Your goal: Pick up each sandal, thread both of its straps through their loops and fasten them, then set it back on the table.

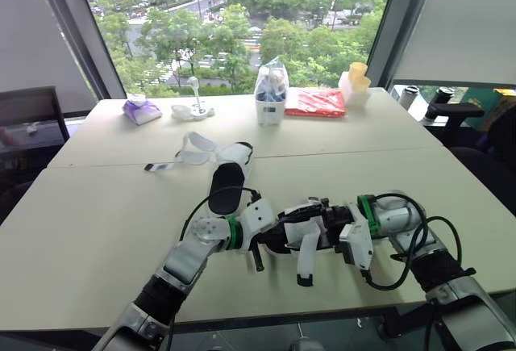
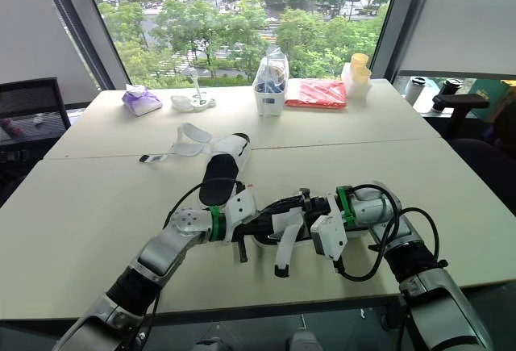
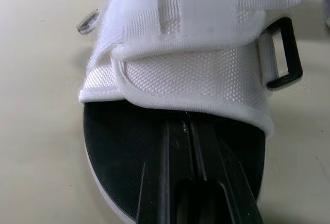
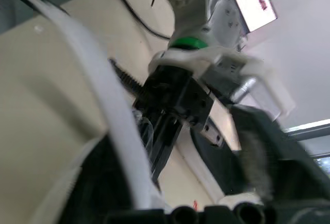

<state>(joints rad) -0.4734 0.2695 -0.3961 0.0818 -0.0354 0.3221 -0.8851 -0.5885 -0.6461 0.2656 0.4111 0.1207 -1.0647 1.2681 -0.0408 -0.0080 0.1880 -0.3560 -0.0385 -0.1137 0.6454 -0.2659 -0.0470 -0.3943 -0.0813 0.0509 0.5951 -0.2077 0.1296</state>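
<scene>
One white sandal with a black footbed [image 1: 300, 231] lies across the near table between my two grippers. A loose white strap with a black tip [image 1: 305, 261] hangs from it toward the table's front edge. My left gripper [image 3: 186, 118] is shut, its fingers [image 3: 172, 172] laid together on the footbed just under the white mesh strap [image 3: 191, 74] and beside a black loop [image 3: 282, 54]. My right gripper [image 1: 329, 223] reaches over the sandal's other end to the straps at the middle; its grip is hidden. The second sandal [image 1: 228, 175] lies farther back, its straps [image 1: 193, 151] spread open.
Along the window edge stand a purple packet [image 1: 141, 110], a white object [image 1: 193, 110], a white tub with a bag [image 1: 271, 97], a red packet [image 1: 314, 102] and stacked cups [image 1: 355, 83]. Chairs flank the table at the left [image 1: 28, 117] and right [image 1: 455, 113].
</scene>
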